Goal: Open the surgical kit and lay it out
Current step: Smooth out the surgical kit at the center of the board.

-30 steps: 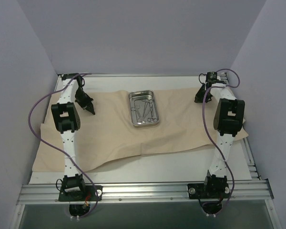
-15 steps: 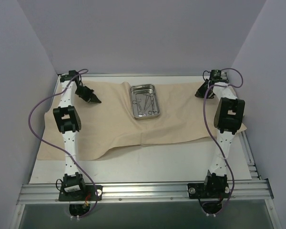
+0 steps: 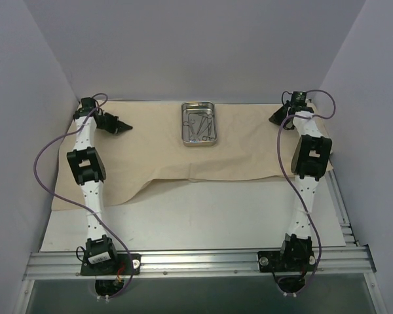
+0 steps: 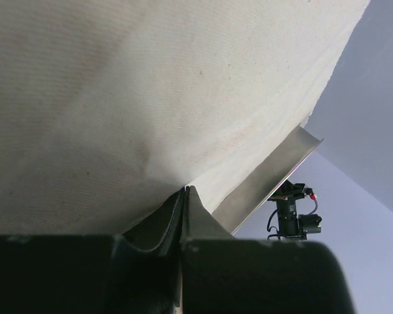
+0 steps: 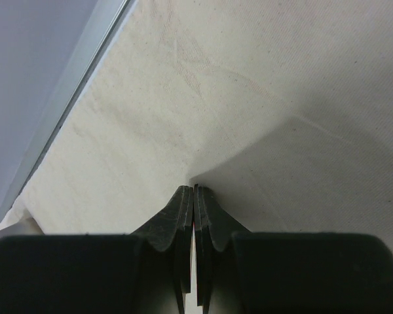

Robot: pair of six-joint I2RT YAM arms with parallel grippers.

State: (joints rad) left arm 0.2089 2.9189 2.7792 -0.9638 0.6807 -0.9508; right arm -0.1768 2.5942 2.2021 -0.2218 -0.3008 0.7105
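Note:
The beige cloth wrap [image 3: 157, 154] lies spread across the far half of the table. On it, near the back edge, stands the small steel tray [image 3: 183, 124] with the thin silver instruments [image 3: 200, 125] inside. My left gripper [image 3: 127, 126] is at the cloth's far left, shut on a pinch of cloth [image 4: 150, 85]; its gripper tips [image 4: 185, 190] meet at a crease. My right gripper [image 3: 274, 120] is at the far right, also shut on a raised fold of cloth [image 5: 216, 78], which lifts at the gripper tips [image 5: 194, 188]. The tray's wall [image 4: 275, 173] shows in the left wrist view.
Bare white tabletop [image 3: 203, 216] lies between the cloth's near edge and the aluminium rail [image 3: 196, 261] with the arm bases. Lilac walls close in the back and both sides. The table's metal edge strip [image 5: 72, 85] runs close beside the right gripper.
Both grippers have moved toward the back wall, dragging the cloth and the tray with them. The cloth's near edge has pulled back and more bare table shows.

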